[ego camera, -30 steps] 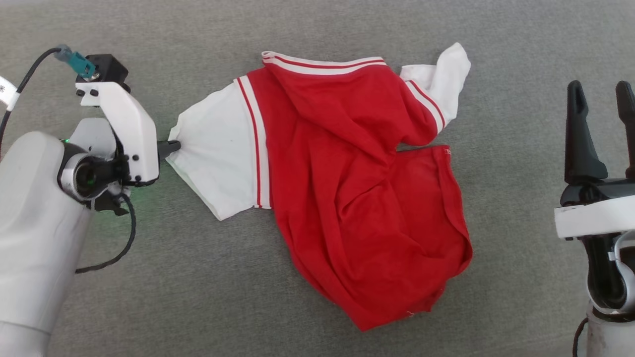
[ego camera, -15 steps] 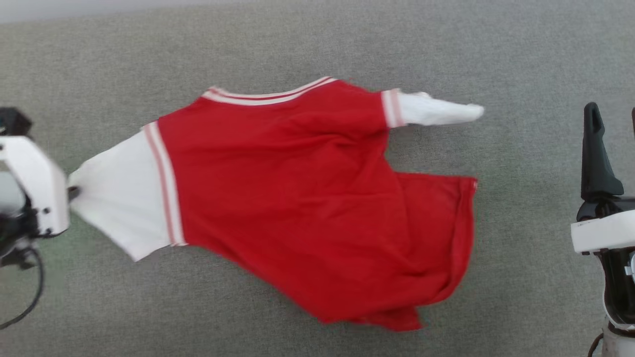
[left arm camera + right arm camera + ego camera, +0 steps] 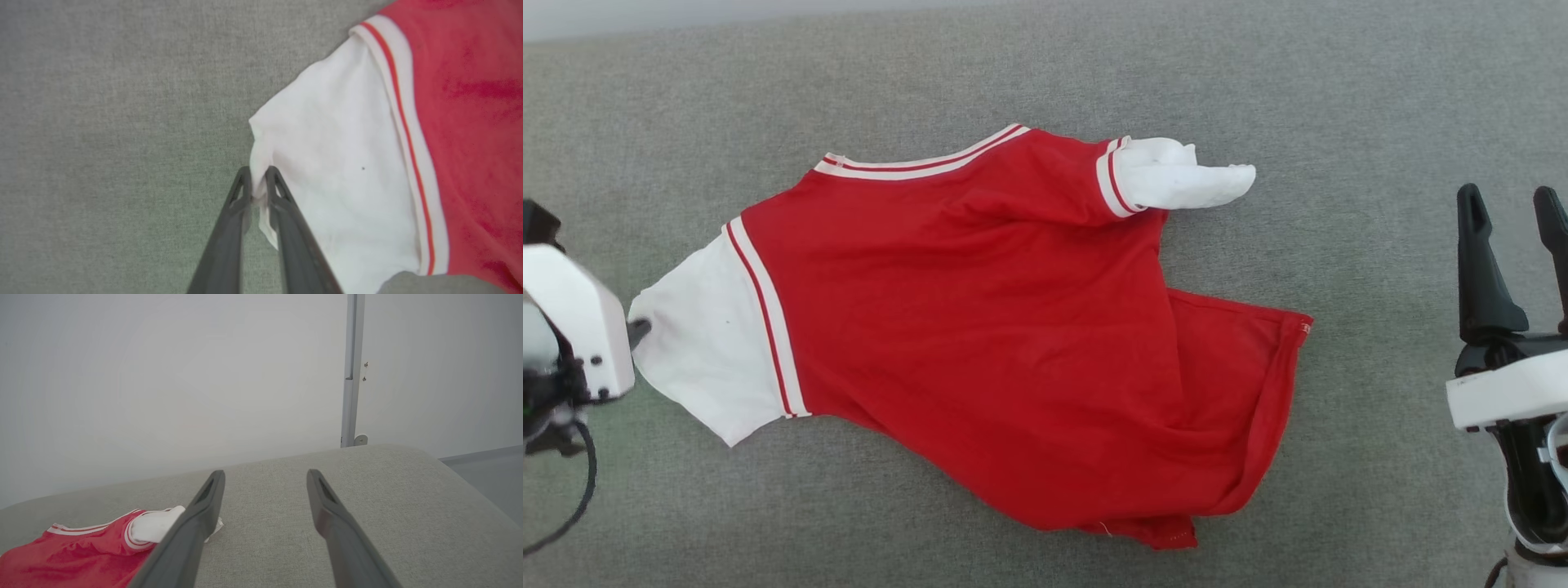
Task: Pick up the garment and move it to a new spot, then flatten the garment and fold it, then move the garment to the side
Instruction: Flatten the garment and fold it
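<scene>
Near end first: on my left wrist feed the left gripper [image 3: 258, 176] has its fingers squeezed onto the garment [image 3: 339, 171], right at the white sleeve's edge. The right gripper [image 3: 1508, 204] sits off to the right with its jaws spread and nothing between them, well apart from the cloth. The shirt lies stretched across the grey cushion [image 3: 1013, 65], hem rumpled on the near right, far white sleeve [image 3: 1176, 175] bunched up. A pale wall [image 3: 163, 375] stands behind it all.

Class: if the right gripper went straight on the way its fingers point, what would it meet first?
Probably nothing nearby: the right gripper points over bare grey cushion toward the white wall; the garment lies to one side.
</scene>
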`<state>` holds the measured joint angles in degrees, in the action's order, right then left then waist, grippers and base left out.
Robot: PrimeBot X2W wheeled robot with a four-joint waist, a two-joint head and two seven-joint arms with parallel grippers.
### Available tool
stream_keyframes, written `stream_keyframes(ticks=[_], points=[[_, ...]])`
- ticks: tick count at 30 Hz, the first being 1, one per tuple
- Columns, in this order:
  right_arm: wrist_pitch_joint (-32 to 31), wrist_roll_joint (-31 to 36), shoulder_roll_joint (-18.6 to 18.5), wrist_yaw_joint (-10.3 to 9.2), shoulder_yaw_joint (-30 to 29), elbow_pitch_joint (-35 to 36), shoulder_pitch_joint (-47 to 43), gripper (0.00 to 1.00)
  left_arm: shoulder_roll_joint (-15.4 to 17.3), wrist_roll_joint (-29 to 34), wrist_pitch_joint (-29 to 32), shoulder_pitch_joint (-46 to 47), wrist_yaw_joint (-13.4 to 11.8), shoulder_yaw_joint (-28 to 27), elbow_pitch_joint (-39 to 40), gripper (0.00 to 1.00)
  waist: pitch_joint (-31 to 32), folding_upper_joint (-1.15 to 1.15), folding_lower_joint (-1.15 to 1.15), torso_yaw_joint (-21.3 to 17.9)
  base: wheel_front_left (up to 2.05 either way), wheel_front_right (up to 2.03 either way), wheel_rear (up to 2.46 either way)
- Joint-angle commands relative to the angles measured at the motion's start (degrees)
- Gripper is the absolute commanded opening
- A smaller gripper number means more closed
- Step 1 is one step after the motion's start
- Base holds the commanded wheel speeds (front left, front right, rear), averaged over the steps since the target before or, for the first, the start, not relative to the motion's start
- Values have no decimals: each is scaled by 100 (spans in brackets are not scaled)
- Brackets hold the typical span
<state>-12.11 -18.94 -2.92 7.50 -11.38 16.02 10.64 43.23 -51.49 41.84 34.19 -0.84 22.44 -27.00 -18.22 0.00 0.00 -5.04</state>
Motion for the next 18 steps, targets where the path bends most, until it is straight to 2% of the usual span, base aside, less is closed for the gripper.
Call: stream_keyframes(ticks=[1, 12, 18], points=[[-49, -20, -1, -2, 37, 17, 77, 100, -21, -40, 17, 135, -53, -30, 41, 100, -20, 0, 0, 14, 0, 0, 0], [-238, 17, -32, -3, 317, -9, 367, 100, -264, 35, 281, 528, -193, 132, -292, 100, -187, 0, 0, 54, 0, 0, 0], [-556, -5, -439, -3, 800, -252, 586, 100, -402, 74, 20, 610, -60, 172, -378, 100, -224, 0, 0, 107, 0, 0, 0]])
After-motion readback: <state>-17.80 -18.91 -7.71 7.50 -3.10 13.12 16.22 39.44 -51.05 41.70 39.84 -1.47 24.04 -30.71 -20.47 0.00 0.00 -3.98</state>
